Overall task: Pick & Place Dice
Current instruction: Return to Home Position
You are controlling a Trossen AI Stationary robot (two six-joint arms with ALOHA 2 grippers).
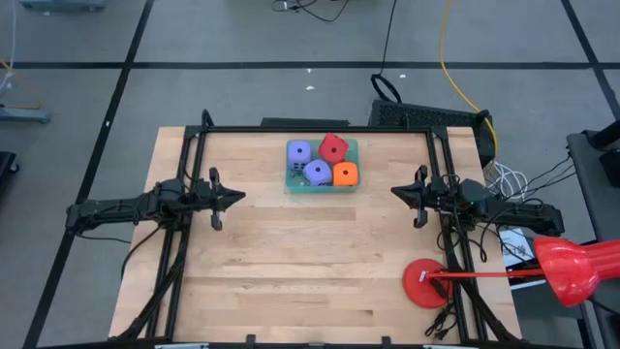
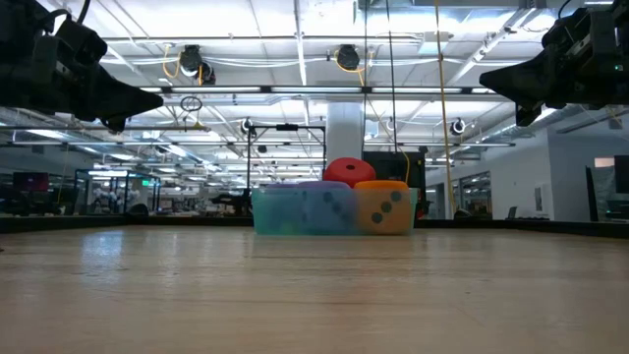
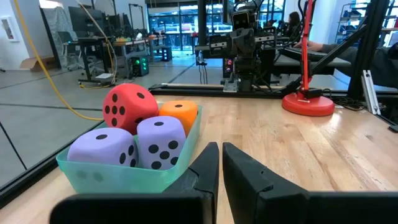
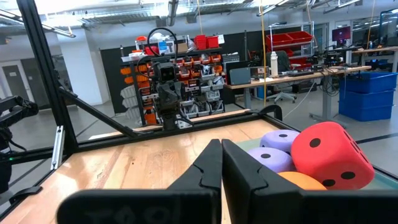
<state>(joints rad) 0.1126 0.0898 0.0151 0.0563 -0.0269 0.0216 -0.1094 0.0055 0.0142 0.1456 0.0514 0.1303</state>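
Note:
Four dice sit in a shallow green tray (image 1: 294, 184) near the table's far edge: a red die (image 1: 333, 148) sitting tilted beside the others, an orange die (image 1: 346, 174), and two purple-blue dice (image 1: 299, 152) (image 1: 317, 173). In the left wrist view the red die (image 3: 129, 107), orange die (image 3: 179, 112) and both purple dice (image 3: 104, 147) (image 3: 160, 142) show in the tray (image 3: 118, 176). My left gripper (image 1: 238, 197) hovers shut at the table's left side, my right gripper (image 1: 395, 192) shut at the right side, both raised and apart from the tray.
A red round stand base (image 1: 426, 284) with a red pole sits at the table's near right corner. The black frame rails (image 1: 320, 129) run along the table's far, left and right sides. Bare wood (image 1: 310, 262) lies between the arms and toward the near edge.

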